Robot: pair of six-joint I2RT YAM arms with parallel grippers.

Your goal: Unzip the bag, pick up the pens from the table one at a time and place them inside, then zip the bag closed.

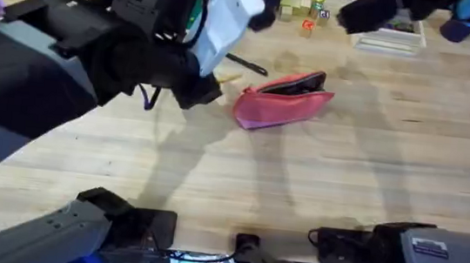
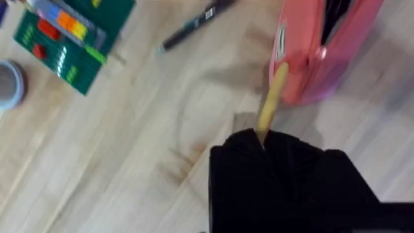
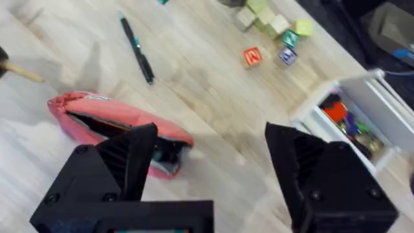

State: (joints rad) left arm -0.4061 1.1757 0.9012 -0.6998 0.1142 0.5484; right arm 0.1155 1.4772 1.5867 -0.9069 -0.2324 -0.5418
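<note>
The pink pouch (image 1: 284,99) is lying on the butcher-block table (image 1: 371,172) w/ its zipper already open; the dark slit along the top edge is gaping in the overhead and right wrist views, so the unzip step looks done.

The left gripper (image 2: 262,139) is pinching the tan-yellow pen (image 2: 272,100) by one end, fingers closed tight on it, pen sticking out toward the pouch. In the left wrist view the free tip is sitting right at the pouch's end, near or touching the fabric; can't tell which. Held by the end like that prob. so the long free part can slide into the opening first.

The right gripper (image 3: 210,165) is hanging high near the back edge of the table, well beyond the pouch, jaws spread wide, gripping nothing. Likely waiting there to steady or hold the mouth open, though it isn't touching the fabric yet.

The black pen (image 1: 246,64) is lying on the table just beyond the pouch, apart from it, i.e. not picked up yet.

Further back: coloured blocks (image 3: 272,29) and a white box (image 3: 362,120) w/ small bits inside, not in play.

Judgement: first pen going in, approx. a third through. Risk: tip catching on the pouch's end instead of entering the slit.
</note>
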